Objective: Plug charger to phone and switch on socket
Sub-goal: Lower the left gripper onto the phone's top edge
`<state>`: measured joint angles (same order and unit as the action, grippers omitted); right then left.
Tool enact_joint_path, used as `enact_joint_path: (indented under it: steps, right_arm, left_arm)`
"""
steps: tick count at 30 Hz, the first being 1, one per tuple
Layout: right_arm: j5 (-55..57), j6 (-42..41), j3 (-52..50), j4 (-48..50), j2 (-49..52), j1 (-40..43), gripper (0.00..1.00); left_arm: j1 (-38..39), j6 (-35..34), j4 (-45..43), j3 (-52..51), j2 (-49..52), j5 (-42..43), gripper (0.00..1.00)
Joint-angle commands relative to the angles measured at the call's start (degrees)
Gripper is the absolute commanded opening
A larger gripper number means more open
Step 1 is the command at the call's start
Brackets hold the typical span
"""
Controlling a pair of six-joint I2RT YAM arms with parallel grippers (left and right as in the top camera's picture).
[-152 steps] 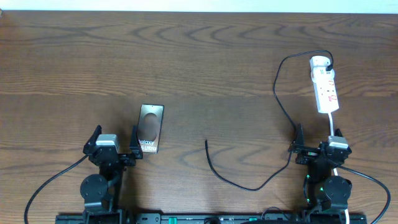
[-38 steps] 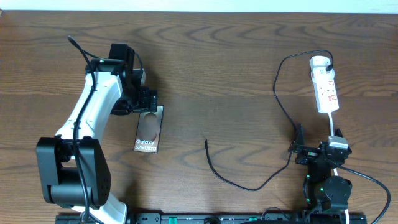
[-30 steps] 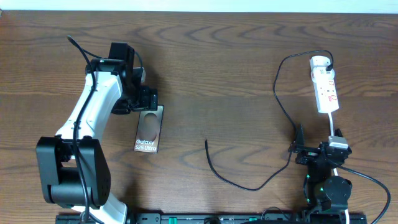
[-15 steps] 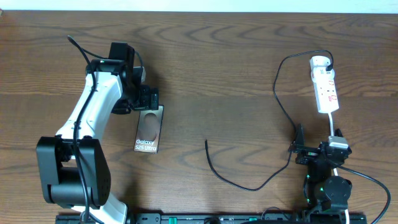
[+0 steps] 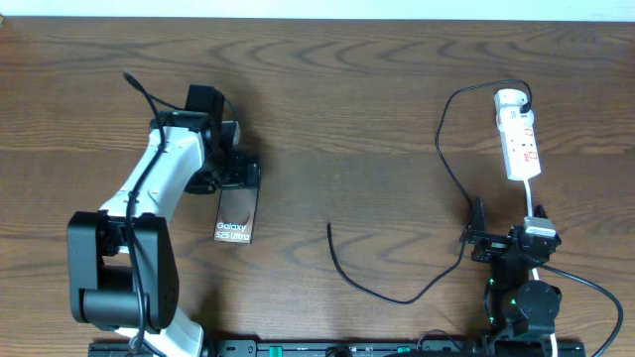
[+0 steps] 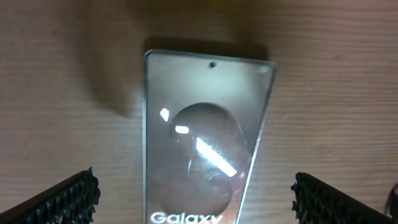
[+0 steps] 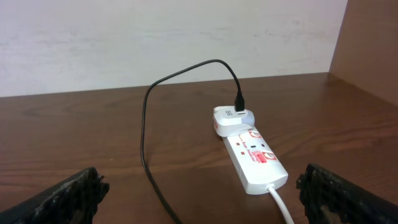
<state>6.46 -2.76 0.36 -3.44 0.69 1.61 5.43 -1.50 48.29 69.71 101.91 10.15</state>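
The phone point(image 5: 236, 216) lies flat on the table at left, its "Galaxy S25 Ultra" lettering toward the front. My left gripper point(image 5: 236, 171) hovers over its far end. In the left wrist view the phone point(image 6: 202, 143) lies between my open fingers point(image 6: 68, 199), which do not touch it. The charger cable point(image 5: 397, 296) runs from the white adapter point(image 5: 511, 99) on the socket strip point(image 5: 521, 146) and loops down, with its tip point(image 5: 329, 227) lying free at table centre. My right gripper point(image 5: 504, 230) rests open at front right, with the strip point(image 7: 256, 157) and cable point(image 7: 145, 134) ahead of it.
The strip's thick white cord point(image 5: 530, 195) runs from its near end toward my right arm's base. The wooden table point(image 5: 327, 99) stretches between phone and strip. A pale wall point(image 7: 155, 37) stands behind the table's far edge.
My left gripper has shifted slightly right and downward, covering more of the phone's far end. The phone, the cable and my right arm have not moved.
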Motion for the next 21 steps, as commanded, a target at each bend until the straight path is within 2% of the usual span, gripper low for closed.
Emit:
enact_joint_path:
  steps: [1, 9, 21]
  right_arm:
    - [0.5, 0.0, 0.0, -0.2, -0.3, 0.3, 0.99]
    - [0.5, 0.0, 0.0, -0.2, -0.3, 0.3, 0.99]
    - [0.5, 0.0, 0.0, -0.2, -0.3, 0.3, 0.99]
  left_arm:
    - [1.3, -0.2, -0.7, -1.1, 0.9, -0.4, 0.98]
    - [1.6, -0.3, -1.1, -1.2, 0.9, -3.4, 0.98]
    - [1.6, -0.3, -1.1, -1.3, 1.2, -3.3, 0.98]
